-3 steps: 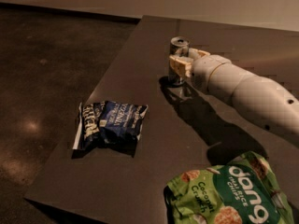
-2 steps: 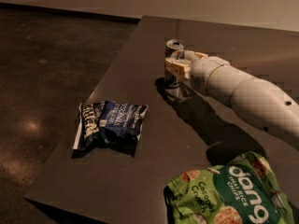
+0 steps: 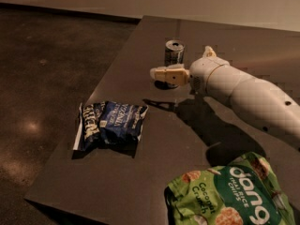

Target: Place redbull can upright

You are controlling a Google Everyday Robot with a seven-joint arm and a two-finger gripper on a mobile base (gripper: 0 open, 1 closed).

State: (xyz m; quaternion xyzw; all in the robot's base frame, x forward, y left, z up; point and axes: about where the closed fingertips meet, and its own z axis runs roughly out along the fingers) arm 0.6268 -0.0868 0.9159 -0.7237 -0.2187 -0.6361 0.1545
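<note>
Silver-topped and blue-sided, the slim metal redbull can (image 3: 174,52) stands upright on the dark brown table (image 3: 140,172), toward its far edge. The cream-coloured pincer (image 3: 168,74) sits just in front of the can; it is open, but whether it is touching the can, I cannot tell from this one camera view. The placing looks nearly done. To finish well, the pincer should withdraw level, clear of the can's side, since so narrow a can would tip easily. A crumpled blue snack bag (image 3: 110,125) lies by the left edge and a green chip bag (image 3: 229,196) at the near right corner, both well apart.
</note>
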